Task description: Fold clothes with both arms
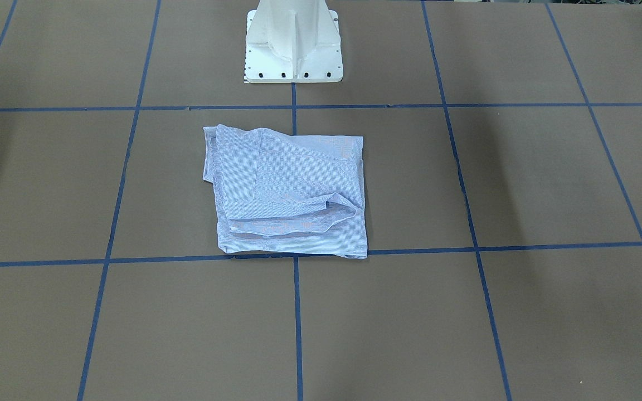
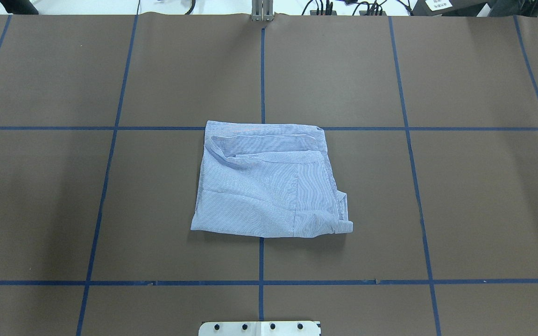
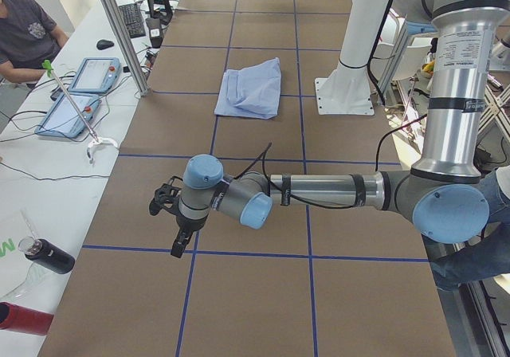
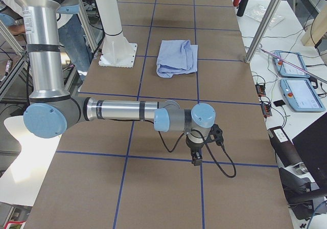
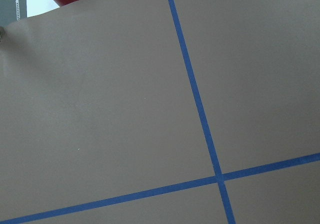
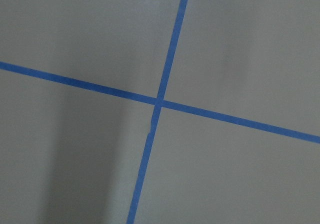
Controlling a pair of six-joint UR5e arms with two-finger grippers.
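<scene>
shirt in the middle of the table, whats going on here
The striped shirt lies folded into a rough rectangle mid-table, with nothing touching it. The left claw and right claw hang well above bare parts of the table toward its opposite ends, well away from the shirt. Whether they are open cannot be told from these views.

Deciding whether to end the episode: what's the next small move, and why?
Probably bring the right gripper in to flatten the shirt on the robot's right side. It is folded to a rough rectangle, but a flap sticks out there; that gripper and the left gripper hang over the table, far off.
</scene>
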